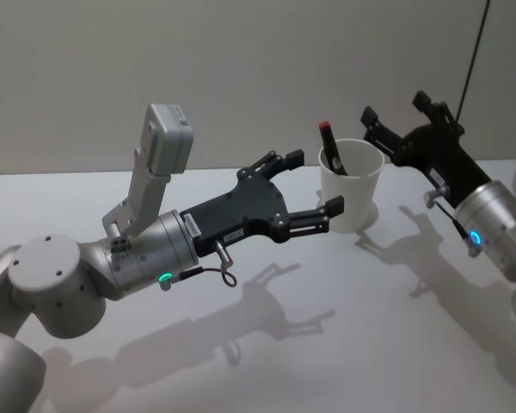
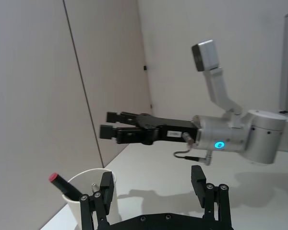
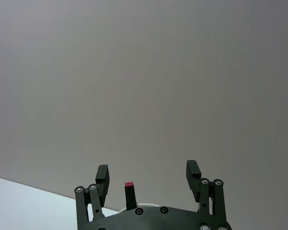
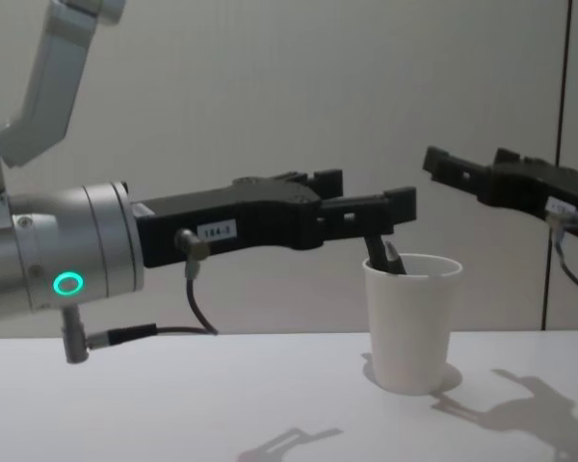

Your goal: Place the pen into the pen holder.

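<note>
Nearest the head camera, the left gripper (image 1: 305, 188) reaches across the white counter (image 1: 327, 327) toward the cup (image 1: 351, 185), its fingers (image 1: 314, 219) spread wide with nothing between them. One fingertip stops just beside the cup's wall and the other stands off behind the rim; whether either touches the cup I cannot tell. From the chest view this gripper (image 4: 366, 197) hangs a little above the rim of the cup (image 4: 410, 322), above the counter (image 4: 222, 404). The pen (image 1: 332, 148) already stands inside the cup, leaning, its red end poking above the rim, free of both grippers. The right gripper (image 1: 397, 116) hovers behind and beside the cup on its other side, raised above the rim; its fingers (image 3: 194, 173) are also parted and empty, with the pen's red tip (image 3: 129, 184) showing between them farther off.
</note>
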Tool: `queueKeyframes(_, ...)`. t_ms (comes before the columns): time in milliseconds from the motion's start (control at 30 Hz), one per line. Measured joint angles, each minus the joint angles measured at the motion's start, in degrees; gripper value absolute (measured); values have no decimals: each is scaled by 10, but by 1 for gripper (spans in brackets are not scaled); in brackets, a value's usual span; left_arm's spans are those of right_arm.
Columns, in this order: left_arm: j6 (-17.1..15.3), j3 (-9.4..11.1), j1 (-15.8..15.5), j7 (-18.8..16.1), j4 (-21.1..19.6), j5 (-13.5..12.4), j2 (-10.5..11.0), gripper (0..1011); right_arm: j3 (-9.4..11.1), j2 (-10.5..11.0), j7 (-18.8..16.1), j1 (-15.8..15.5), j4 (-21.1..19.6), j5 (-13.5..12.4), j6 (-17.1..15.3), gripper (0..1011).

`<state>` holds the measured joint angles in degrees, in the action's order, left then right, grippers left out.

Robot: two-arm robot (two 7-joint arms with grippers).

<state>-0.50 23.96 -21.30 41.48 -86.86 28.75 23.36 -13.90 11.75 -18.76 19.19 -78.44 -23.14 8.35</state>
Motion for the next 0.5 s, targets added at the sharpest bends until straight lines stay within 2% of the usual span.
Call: queueKeyframes(500, -1, 6, 21, -111, -17, -47, -4, 1001, 4, 30, 60, -81, -92, 27, -42, 1002)
